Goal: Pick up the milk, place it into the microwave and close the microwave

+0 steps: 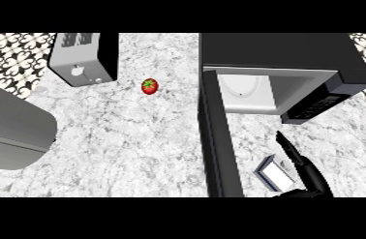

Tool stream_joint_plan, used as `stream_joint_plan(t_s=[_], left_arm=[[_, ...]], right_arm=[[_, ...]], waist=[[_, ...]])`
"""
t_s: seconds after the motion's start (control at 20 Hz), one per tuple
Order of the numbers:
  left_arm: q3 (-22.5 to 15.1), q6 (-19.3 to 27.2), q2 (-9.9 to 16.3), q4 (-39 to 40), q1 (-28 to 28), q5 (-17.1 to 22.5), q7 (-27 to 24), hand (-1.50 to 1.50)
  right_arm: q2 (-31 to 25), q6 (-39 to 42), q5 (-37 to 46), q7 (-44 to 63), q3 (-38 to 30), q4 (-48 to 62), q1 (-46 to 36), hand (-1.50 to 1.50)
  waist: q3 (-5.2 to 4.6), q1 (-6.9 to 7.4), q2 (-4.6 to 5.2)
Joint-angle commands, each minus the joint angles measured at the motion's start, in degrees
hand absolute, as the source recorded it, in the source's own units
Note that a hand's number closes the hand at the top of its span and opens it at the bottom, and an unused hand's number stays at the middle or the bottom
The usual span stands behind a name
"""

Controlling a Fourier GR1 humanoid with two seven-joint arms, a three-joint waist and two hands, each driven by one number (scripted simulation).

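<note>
The milk (pixel 274 174) is a small white carton with grey-blue edges, standing on the counter near the lower right, just right of the open microwave door (pixel 219 141). My right hand (pixel 309 177) comes in from the lower edge and sits against the carton's right side. Its fingers (pixel 287 147) stretch straight past the carton toward the microwave, so the hand is open. The microwave (pixel 286 54) is at the upper right, its pale cavity (pixel 247 93) exposed and its door swung out toward me. My left hand does not show.
A silver toaster (pixel 82 59) stands at the upper left and a red tomato (pixel 149 86) lies on the marble counter (pixel 129 136). A large grey rounded shape (pixel 22 131) fills the left edge. The microwave's keypad (pixel 318 103) faces right of the cavity.
</note>
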Motion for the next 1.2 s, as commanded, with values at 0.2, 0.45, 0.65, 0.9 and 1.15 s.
stream_joint_plan(t_s=[0.2,0.45,0.65,0.9,1.15], left_arm=[[1.00,-2.60,0.61,-6.55,3.85,7.29,-0.24,-1.50],[1.85,-3.28,0.53,-6.16,4.34,7.76,-1.30,-1.50],[1.23,-4.40,0.09,-4.56,4.69,6.73,-3.16,-1.50],[2.20,-4.01,-0.35,-6.00,5.51,8.15,-2.65,-1.50],[4.45,-6.32,0.49,-3.83,6.74,9.01,-5.58,-1.50]], right_arm=[[1.01,5.19,-1.91,-8.83,-0.12,10.74,-5.61,1.50],[2.23,3.71,0.09,-9.32,3.00,13.04,-8.58,1.50],[3.13,2.11,-0.64,-14.15,3.41,12.69,-7.14,1.50],[5.15,3.18,-3.08,-13.11,3.36,13.12,-8.63,1.50],[3.47,-2.03,-10.91,-8.78,-5.51,13.93,-11.10,1.50]], waist=[[0.08,0.24,0.18],[0.09,0.45,0.28],[0.05,-0.13,0.09],[0.05,-0.43,0.19],[-0.02,-0.79,0.11]])
